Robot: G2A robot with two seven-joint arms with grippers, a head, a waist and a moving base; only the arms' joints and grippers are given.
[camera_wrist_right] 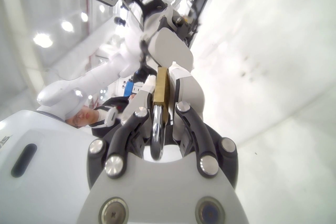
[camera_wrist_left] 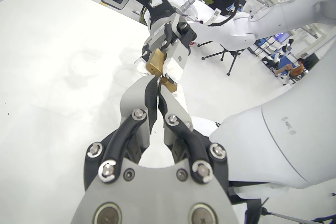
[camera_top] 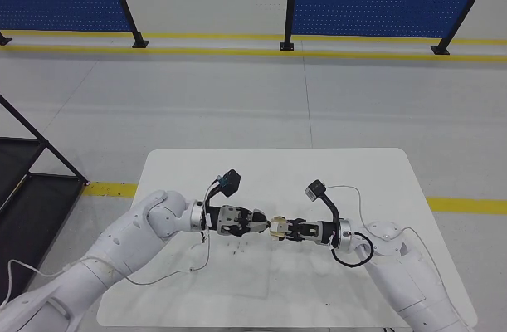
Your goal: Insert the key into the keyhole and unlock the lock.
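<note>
Gripping padlock (camera_wrist_right: 160, 88) in right end effector (camera_wrist_right: 162, 75), key (camera_wrist_left: 169, 84) in left end effector (camera_wrist_left: 157, 82)

Little lettering showed. In the left wrist view a small printed mark with a wave symbol stood on a white shell (camera_wrist_left: 288, 126). In the right wrist view, cut-off letters sat at the picture's edge on a grey shell (camera_wrist_right: 5, 142). A white tag (camera_wrist_left: 215, 15) on a cable carried print too small to tell. Any marks on the lock (camera_wrist_left: 155, 62) and key (camera_wrist_left: 169, 83) were too small to tell. Yellow lines (camera_top: 236, 51) striped the floor.
</note>
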